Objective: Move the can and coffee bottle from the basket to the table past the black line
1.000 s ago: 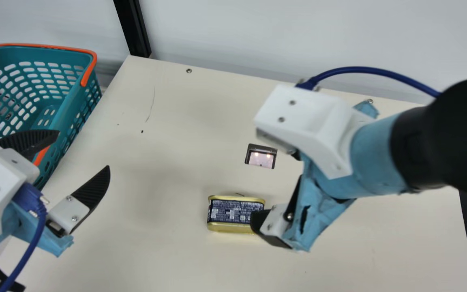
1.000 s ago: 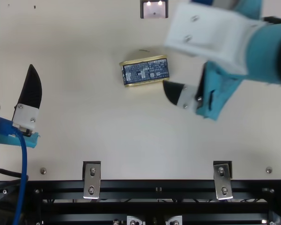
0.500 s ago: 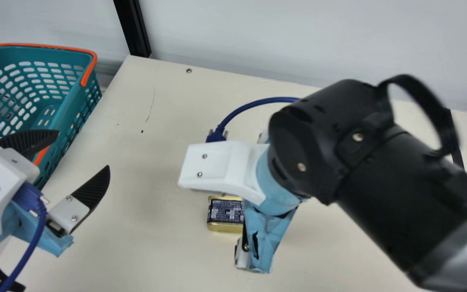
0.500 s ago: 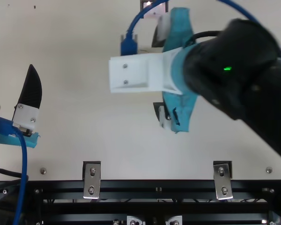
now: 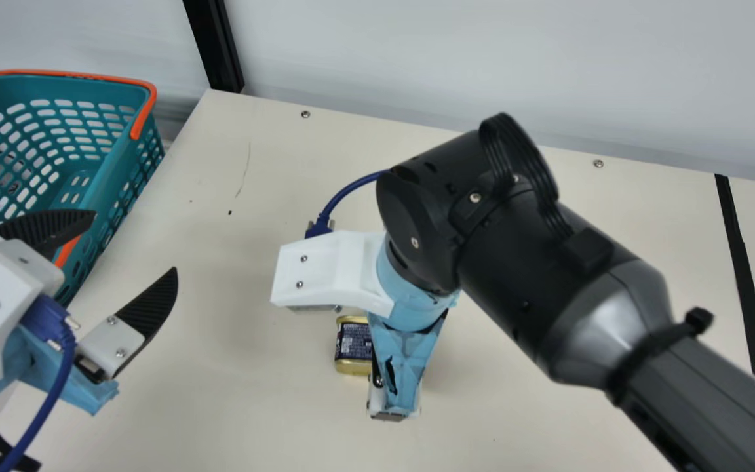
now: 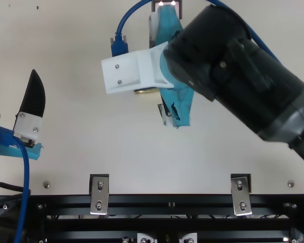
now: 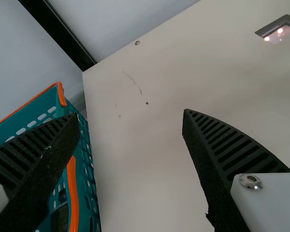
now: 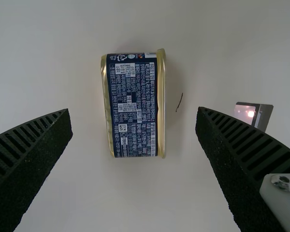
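Observation:
The blue-and-gold can (image 5: 352, 344) lies flat on the table, partly hidden in the main view by my right gripper (image 5: 394, 380). In the right wrist view the can (image 8: 134, 106) sits between and beyond the spread fingers of my right gripper (image 8: 133, 111), untouched. My left gripper (image 5: 134, 242) stands open and empty by the near side of the teal basket (image 5: 105, 190); its own view shows the left gripper (image 7: 130, 114) with one finger over the basket. Low in the basket is something dark (image 7: 60, 217); I cannot tell whether it is the coffee bottle.
The black line (image 5: 741, 275) crosses the table at the right, beyond my right arm (image 5: 535, 262). A small framed opening (image 8: 253, 115) in the table lies near the can. A black post (image 5: 213, 46) rises at the back-left corner. Metal brackets (image 6: 99, 195) line the front edge.
My right arm has swung leftward and its gripper has turned, coming over the can, which it now partly covers. The left arm, basket and can have kept their places.

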{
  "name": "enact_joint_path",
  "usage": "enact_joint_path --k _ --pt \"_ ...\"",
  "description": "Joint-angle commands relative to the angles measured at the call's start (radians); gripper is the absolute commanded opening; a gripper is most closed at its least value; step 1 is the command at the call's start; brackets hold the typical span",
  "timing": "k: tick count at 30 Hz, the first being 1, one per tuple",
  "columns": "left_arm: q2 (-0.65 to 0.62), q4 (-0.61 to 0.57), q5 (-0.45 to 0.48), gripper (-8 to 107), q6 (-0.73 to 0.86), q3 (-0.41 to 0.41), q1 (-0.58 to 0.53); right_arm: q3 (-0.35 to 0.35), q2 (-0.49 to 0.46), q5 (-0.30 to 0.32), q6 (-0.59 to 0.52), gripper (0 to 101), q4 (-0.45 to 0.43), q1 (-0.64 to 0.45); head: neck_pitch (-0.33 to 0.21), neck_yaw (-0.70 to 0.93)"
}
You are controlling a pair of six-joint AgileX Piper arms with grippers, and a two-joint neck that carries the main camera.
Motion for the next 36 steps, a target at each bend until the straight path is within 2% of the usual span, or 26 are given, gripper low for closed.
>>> enact_joint_path --k 1,10,19,20,21,22,29,36 --pt "0.0 0.0 0.0 90 0.0 0.0 0.0 -0.005 0.018 -0.002 -0.02 101 0.012 -0.007 -0.012 -0.01" --pt "0.0 0.0 0.0 90 0.0 0.0 0.0 -0.02 0.082 -0.013 -0.077 101 0.066 -0.037 -0.012 -0.01" --pt "0.0 0.0 0.0 90 0.0 0.0 0.0 -0.009 0.123 -0.053 -0.091 101 0.087 -0.062 -0.012 -0.01" --pt "0.0 0.0 0.0 90 0.0 0.0 0.0 -0.004 0.125 -0.061 -0.089 43 0.085 -0.065 -0.012 -0.01" --pt "0.0 0.0 0.0 90 0.0 0.0 0.0 0.001 0.127 -0.067 -0.087 17 0.085 -0.067 -0.012 -0.01" --pt "0.0 0.0 0.0 90 0.0 0.0 0.0 0.007 0.128 -0.074 -0.085 0 0.083 -0.07 -0.012 -0.01" --pt "0.0 0.0 0.0 90 0.0 0.0 0.0 0.043 0.087 -0.085 -0.055 0 0.079 -0.093 -0.012 -0.01" --pt "0.0 0.0 0.0 90 0.0 0.0 0.0 0.036 0.011 -0.03 0.013 0 0.087 -0.134 -0.012 -0.01"
